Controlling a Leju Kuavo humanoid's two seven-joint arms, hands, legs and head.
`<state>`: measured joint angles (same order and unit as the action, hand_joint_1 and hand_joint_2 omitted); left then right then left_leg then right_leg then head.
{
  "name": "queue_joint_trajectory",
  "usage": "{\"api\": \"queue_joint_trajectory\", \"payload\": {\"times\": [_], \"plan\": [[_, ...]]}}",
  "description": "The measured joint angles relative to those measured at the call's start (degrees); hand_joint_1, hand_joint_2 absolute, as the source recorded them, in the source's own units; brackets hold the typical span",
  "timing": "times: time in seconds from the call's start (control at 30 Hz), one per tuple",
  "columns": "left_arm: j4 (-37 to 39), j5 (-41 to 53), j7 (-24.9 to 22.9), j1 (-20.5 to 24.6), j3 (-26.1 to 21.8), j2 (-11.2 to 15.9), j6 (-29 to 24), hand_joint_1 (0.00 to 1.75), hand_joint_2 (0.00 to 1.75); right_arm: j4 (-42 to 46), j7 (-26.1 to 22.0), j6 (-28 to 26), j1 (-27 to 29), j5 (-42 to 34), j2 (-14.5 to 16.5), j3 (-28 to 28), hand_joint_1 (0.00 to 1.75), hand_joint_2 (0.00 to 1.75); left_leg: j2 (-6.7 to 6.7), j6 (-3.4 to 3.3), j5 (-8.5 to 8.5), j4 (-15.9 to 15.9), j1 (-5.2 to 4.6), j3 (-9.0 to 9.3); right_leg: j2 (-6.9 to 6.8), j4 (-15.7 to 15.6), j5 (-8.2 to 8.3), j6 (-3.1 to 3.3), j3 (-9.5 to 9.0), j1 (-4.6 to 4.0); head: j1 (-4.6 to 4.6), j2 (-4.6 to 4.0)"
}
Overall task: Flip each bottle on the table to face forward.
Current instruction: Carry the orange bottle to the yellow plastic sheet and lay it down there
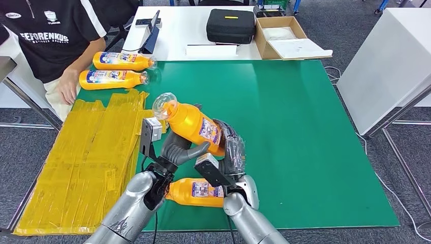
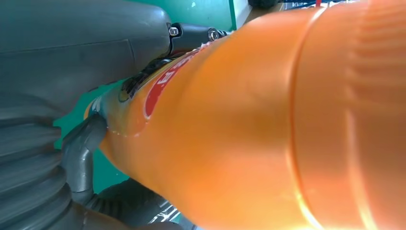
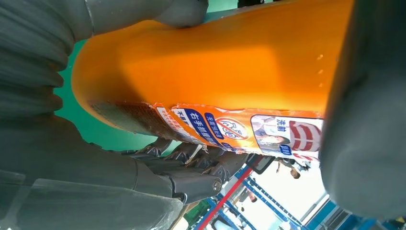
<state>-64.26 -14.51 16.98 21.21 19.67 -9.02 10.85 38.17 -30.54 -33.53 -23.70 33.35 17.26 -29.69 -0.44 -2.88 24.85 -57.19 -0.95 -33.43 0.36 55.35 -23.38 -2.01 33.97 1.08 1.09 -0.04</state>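
Both hands, left hand [image 1: 178,147] and right hand [image 1: 231,150], grip raised orange bottle [image 1: 193,122], cap toward 10 o'clock; rotate slowly until label faces up, then lower onto tabletop [image 1: 305,127].

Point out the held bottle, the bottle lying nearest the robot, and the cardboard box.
held bottle [image 1: 190,123]: head view, orange body above the label.
nearest lying bottle [image 1: 181,192]: head view, orange body beside its label.
cardboard box [image 1: 263,44]: head view, left wall.

I see black case [image 1: 230,25] on white table [image 1: 173,30] | open carton [image 1: 284,36] beside | yellow bags [image 1: 86,162] left | person [image 1: 45,40] seated
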Motion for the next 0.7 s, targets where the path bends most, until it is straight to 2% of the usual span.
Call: {"api": "queue_joint_trajectory", "payload": {"times": [0.47,0.7], "plan": [[1.38,-3.25,1.19,1.19,-2.37,-0.69,-1.85,0.00,1.75,-4.14,1.21,0.69,-3.09,0.09,2.27,-1.11,1.75,1.75,0.00,0.00,-0.01,0.00,0.00,0.00,0.00,0.01,0.00,0.00,0.00,0.00,0.01,-0.01],[2.43,-4.61,1.86,2.15,-3.34,-1.02,-2.30,0.00,1.75,-5.18,1.19,2.23,-4.49,-3.96,2.55,-3.46,1.75,1.75,0.02,0.00,-0.01,0.00,0.00,0.00,0.00,0.01,0.00,0.00,0.00,0.01,0.00,0.00]]}}
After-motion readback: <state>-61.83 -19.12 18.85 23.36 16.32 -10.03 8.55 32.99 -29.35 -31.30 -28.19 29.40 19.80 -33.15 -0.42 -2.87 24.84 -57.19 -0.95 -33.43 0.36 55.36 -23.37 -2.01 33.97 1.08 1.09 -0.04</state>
